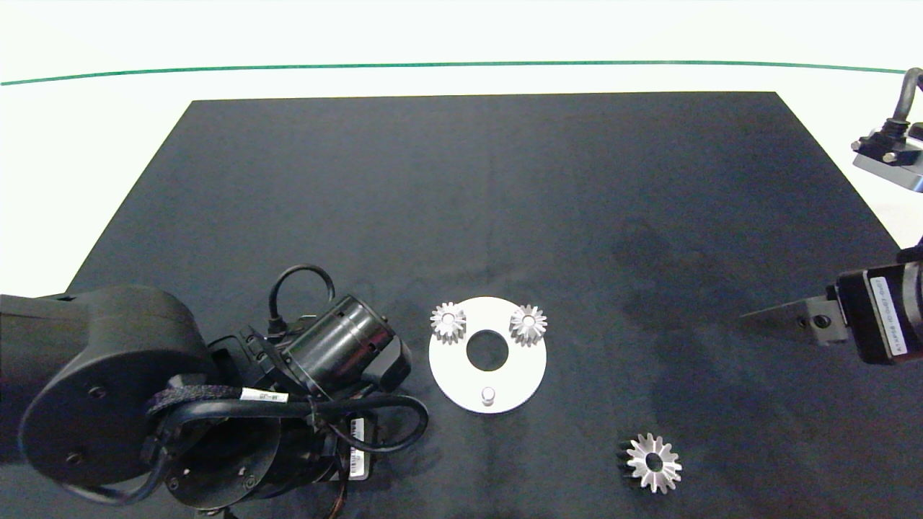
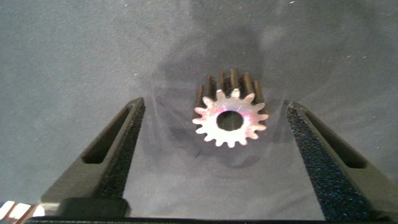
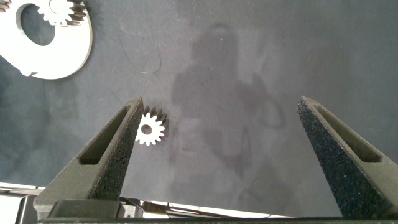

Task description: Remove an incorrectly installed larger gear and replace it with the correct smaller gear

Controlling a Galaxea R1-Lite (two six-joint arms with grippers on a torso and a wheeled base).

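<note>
The left end effector (image 2: pixel 212 104) hangs with its fingers spread either side of the smaller gear (image 2: pixel 231 120), a small silver metal wheel with stubby teeth, lying on the black-covered desk (image 1: pixel 505 216); I'd centre it, then close gently on the teeth; the right end effector (image 3: pixel 221 102) waits spread too.

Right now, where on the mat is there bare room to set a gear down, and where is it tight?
Free: the whole far half of the black mat beyond the white disc, and the stretch between the disc and the right gripper, behind the larger gear. Crowded: left of the disc, where the left gripper frames the smaller gear.
</note>
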